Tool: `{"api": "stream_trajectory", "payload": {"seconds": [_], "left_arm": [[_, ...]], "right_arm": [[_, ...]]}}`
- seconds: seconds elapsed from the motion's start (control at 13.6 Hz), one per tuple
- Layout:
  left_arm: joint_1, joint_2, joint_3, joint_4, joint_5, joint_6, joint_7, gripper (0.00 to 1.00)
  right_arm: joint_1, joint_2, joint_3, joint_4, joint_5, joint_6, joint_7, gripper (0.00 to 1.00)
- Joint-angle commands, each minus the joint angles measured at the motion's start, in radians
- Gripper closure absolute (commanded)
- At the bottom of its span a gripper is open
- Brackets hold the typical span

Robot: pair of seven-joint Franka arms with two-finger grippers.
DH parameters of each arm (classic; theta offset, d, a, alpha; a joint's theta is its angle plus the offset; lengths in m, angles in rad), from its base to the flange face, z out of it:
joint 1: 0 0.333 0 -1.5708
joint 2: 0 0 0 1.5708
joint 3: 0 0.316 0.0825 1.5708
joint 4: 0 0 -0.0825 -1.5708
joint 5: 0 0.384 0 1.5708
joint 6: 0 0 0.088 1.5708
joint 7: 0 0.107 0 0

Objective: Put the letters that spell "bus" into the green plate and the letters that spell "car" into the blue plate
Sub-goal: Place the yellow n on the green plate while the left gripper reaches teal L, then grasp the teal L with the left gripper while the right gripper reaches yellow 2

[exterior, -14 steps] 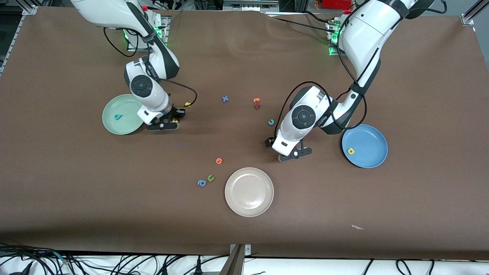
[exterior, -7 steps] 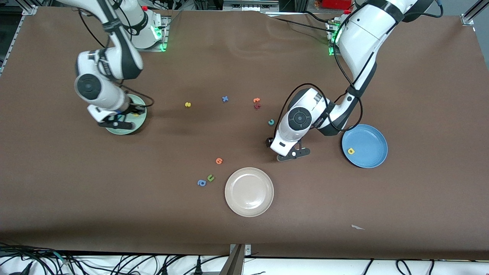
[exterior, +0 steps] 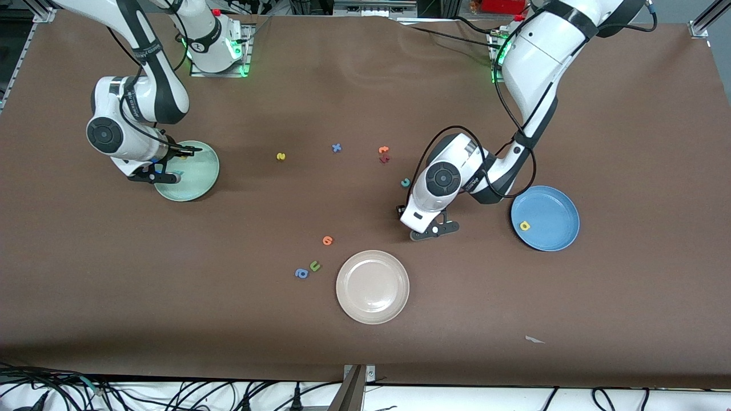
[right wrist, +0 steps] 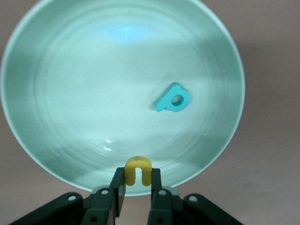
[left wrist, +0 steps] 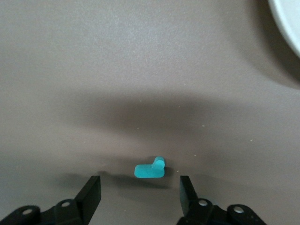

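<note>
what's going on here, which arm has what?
The right hand, shut on the small yellow foam "u", hangs over the round pale green plate, where the teal foam "b" already lies. The left hand is down at the brown table with its fingers apart on either side of the teal foam "r", which lies flat, not yet gripped. The round blue plate holds the yellow foam "a".

right gripper (right wrist: 137, 180) carried yellow "u" (right wrist: 138, 169) from table to over green plate (exterior: 203, 182), left gripper (left wrist: 140, 192) narrowing around teal "r" (left wrist: 150, 169)
</note>
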Motion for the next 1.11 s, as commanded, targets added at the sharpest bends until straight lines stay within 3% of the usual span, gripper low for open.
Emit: {"api": "stream_trajectory", "payload": {"seconds": [0.0,0.07,0.22,0.29,0.66,1.03], "left_arm": [[-0.023,0.026,0.012,0.045,0.021,-0.016,-0.017,0.3],[-0.024,0.03,0.012,0.047,0.02,-0.016,-0.017,0.33],[-0.024,0.04,0.012,0.068,0.021,-0.016,-0.017,0.35],[-0.024,0.042,0.015,0.07,0.021,-0.016,-0.017,0.36],[-0.024,0.043,0.015,0.07,0.023,-0.016,-0.019,0.48],[-0.027,0.042,0.015,0.068,0.023,-0.016,-0.027,0.55]], "right_arm": [[0.004,0.027,-0.029,-0.006,-0.014,0.037,-0.047,0.92],[0.004,0.039,-0.032,-0.006,-0.014,0.052,-0.064,0.83],[0.004,0.039,-0.041,-0.006,-0.011,0.051,-0.064,0.19],[0.004,0.031,-0.041,-0.005,-0.01,0.045,-0.061,0.05],[0.017,-0.048,-0.032,0.018,0.009,-0.05,-0.006,0.02],[0.018,-0.088,0.204,0.023,0.059,-0.035,0.287,0.02]]}}
